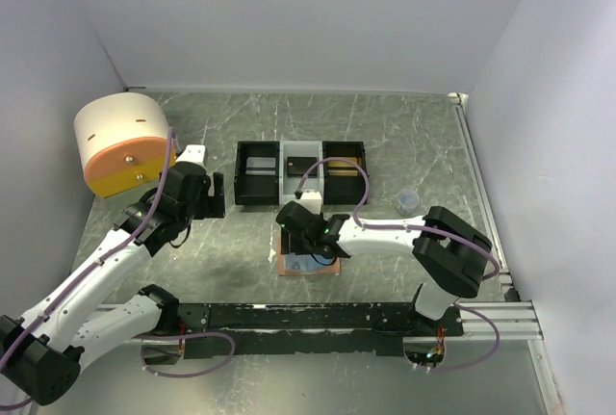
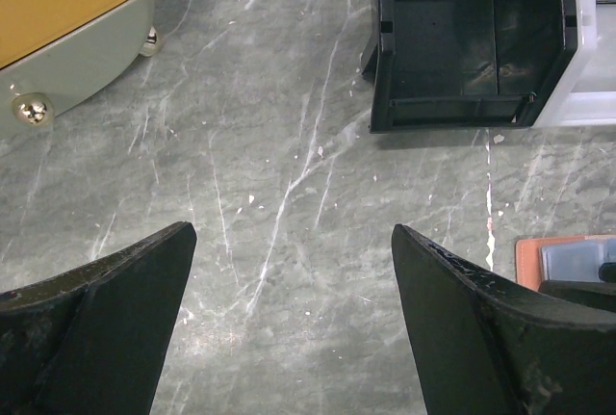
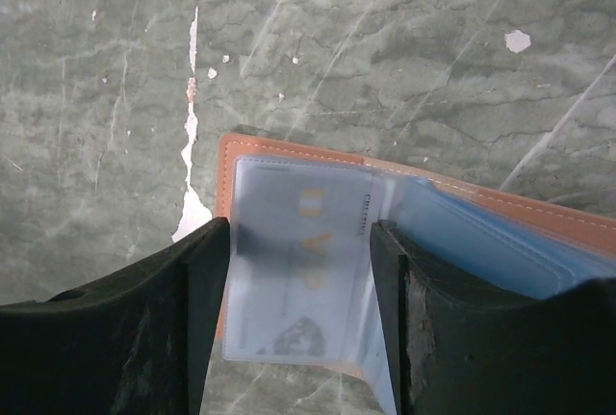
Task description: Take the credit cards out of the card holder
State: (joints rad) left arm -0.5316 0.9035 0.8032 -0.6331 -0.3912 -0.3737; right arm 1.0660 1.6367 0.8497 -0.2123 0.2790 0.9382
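- The card holder (image 1: 313,269) is found lying open and flat on the tabletop (image 2: 289,145), between the black-and-white tray (image 1: 300,172) and the arms' bases.
- It is judged light, thin and floppy at the fold. The whole holder is likely to be dragged along with a card unless it is pinned.
- A card (image 3: 298,280) is seen inside a clear sleeve. It is judged stiff and slick, and best taken across its two long edges.
- The right arm (image 1: 385,234) is stretched leftward and low, with the wrist pitched down over the holder. The right jaws are set on either side of the sleeved card, at its edges, but it cannot be told whether it is pinched.
- The left arm (image 1: 106,261) is held well apart to the left. The left jaws are spread wide above the tabletop, with nothing held.
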